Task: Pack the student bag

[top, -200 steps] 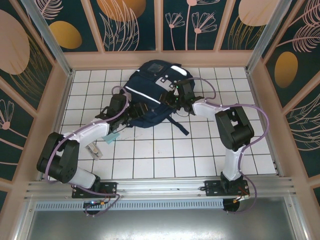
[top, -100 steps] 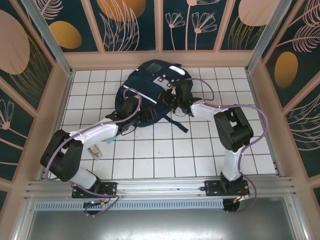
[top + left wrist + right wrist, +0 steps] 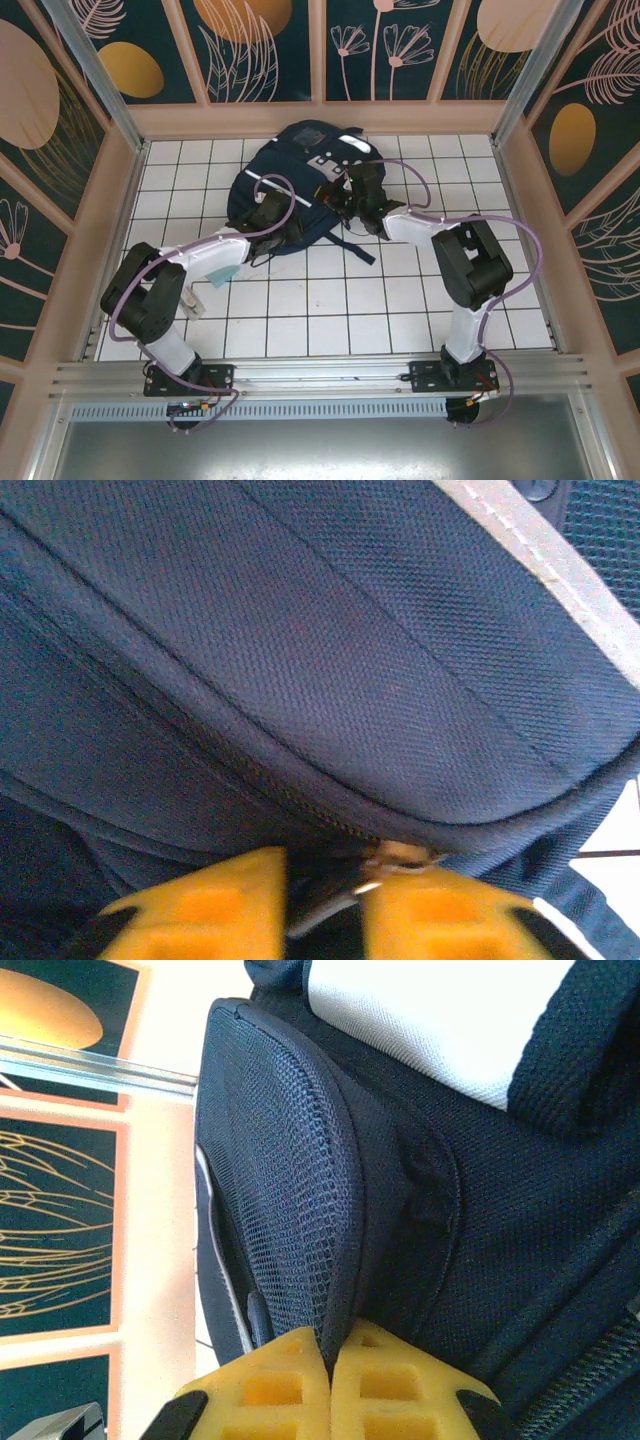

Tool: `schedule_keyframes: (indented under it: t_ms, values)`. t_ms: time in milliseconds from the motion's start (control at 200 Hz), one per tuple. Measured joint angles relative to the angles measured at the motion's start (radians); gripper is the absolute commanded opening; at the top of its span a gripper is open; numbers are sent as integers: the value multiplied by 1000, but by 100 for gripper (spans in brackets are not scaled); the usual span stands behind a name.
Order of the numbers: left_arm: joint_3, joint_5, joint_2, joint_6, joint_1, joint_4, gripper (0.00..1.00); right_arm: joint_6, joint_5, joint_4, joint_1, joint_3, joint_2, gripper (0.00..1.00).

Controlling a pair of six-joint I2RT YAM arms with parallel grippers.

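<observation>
So the student bag (image 3: 300, 170) is lying flat up at 12 o'clock on the tiled table (image 3: 330, 310). At the bag's 7 o'clock edge, the left gripper (image 3: 325, 890) has its yellow pads almost together, pinching the zipper pull (image 3: 395, 858). Over at the 3 o'clock side, the right gripper (image 3: 330, 1360) is squeezed tight on the bag's seam, right beside the mesh pocket (image 3: 280, 1190).

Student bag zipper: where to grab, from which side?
The zipper pull: the small tab sticking out below the curved seam of the student bag. Come from the near-left, as the left end effector does, a finger each side; the surrounding fabric is smooth, no edge to pinch.
</observation>
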Motion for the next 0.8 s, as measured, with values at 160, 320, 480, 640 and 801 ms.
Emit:
schedule_keyframes:
  t_ms: [160,320,480,640,801]
  values:
    - [21,9,4,37,0,-18,0,-16,0,0,-7,-8,-6,0]
    - [56,65,2,116,5,-80,0,-56,-5,-13,-20,-27,-30,0]
    - [103,137,-2,238,38,-170,0,-117,-41,-47,-44,-27,-36,0]
    - [146,150,-2,354,84,-267,0,-200,-63,-115,-57,-2,-36,0]
    - [157,126,-3,441,115,-296,0,-287,-66,-191,-57,39,-36,0]
